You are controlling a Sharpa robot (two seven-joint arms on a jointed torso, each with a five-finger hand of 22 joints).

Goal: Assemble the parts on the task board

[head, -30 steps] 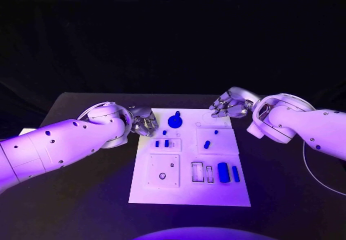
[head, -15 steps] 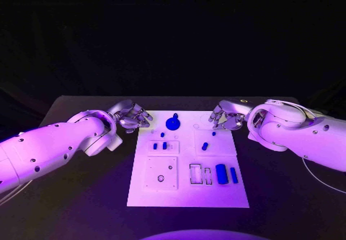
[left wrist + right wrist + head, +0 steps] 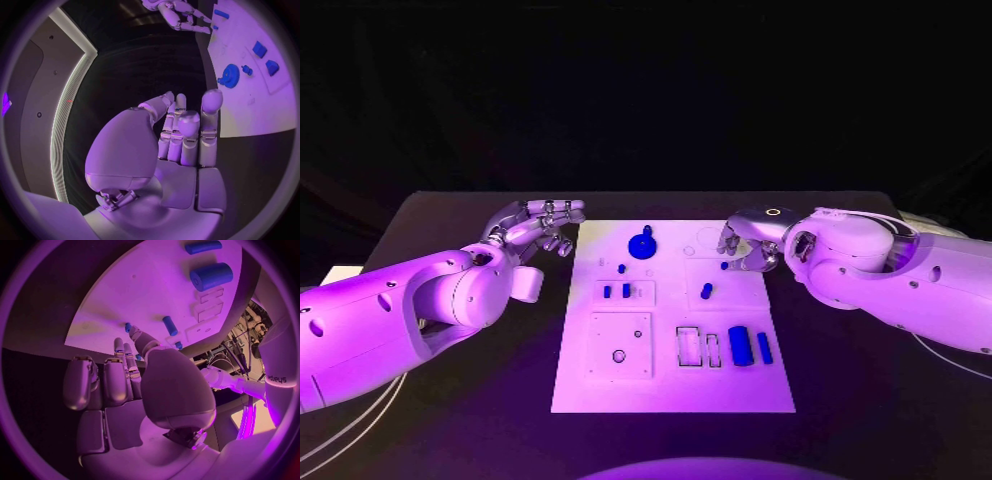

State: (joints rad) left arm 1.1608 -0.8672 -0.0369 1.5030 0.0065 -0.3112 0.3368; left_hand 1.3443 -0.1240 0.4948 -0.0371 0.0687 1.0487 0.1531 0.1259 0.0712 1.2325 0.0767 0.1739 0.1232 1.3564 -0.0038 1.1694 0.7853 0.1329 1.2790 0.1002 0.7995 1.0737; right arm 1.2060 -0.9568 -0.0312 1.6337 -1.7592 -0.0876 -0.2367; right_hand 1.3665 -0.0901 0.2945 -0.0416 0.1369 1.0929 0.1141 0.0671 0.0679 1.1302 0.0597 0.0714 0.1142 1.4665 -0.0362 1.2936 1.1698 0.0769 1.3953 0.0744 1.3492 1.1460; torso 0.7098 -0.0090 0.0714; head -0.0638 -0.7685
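The left robot hand (image 3: 538,225) hovers over the dark worktop (image 3: 459,400) just off the left edge of the task board (image 3: 675,385), near its far corner. Two of its fingers (image 3: 187,131) are stretched out side by side, slightly apart, the other two curled, and it holds nothing; the palm faces back toward the robot. Beyond its fingertips, on the board, sits the blue gear-shaped part (image 3: 643,243), close by but apart from it.

The right robot hand (image 3: 747,243) hangs over the far right corner of the board, fingers partly curled downward with gaps between them, nothing held. A small blue peg (image 3: 707,291) lies on the board just nearer the robot than this hand, and in the right wrist view the fingertips (image 3: 132,332) stand close to small blue parts without clearly touching.

Further toward the robot from both hands, a thick blue cylinder (image 3: 740,346) and a thin blue bar (image 3: 764,347) lie beside the rectangular slots. Open worktop flanks the board on both sides.
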